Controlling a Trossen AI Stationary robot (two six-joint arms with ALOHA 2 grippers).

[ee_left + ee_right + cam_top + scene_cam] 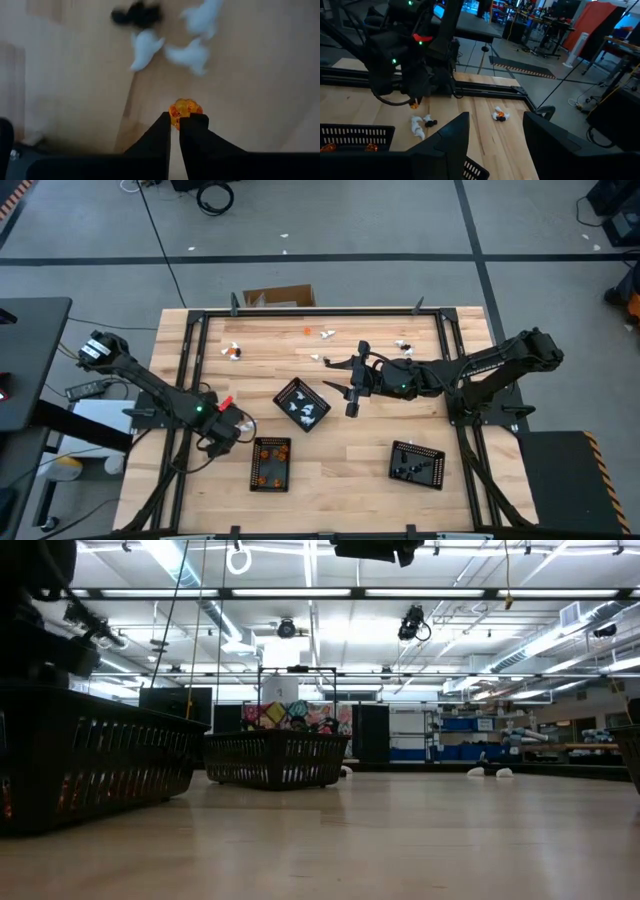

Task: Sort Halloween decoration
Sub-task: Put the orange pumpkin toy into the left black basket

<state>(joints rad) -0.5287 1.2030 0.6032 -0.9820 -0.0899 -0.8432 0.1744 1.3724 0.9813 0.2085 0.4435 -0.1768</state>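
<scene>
Table: pale wood [340, 450], grey floor around it.
Left pincer [175, 120]: pinched together on an orange piece [185, 108]; both wrist views show this.
Beyond its tips: white pieces [192, 52], a black one [135, 14].
Right pincer [352, 387]: apart, holding nothing, near the tray [301, 403] of white pieces.
Low view: three trays, room behind.

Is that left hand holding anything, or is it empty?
Holding. The left hand is shut on a small orange piece pinched between its fingertips, above the wooden table.
</scene>
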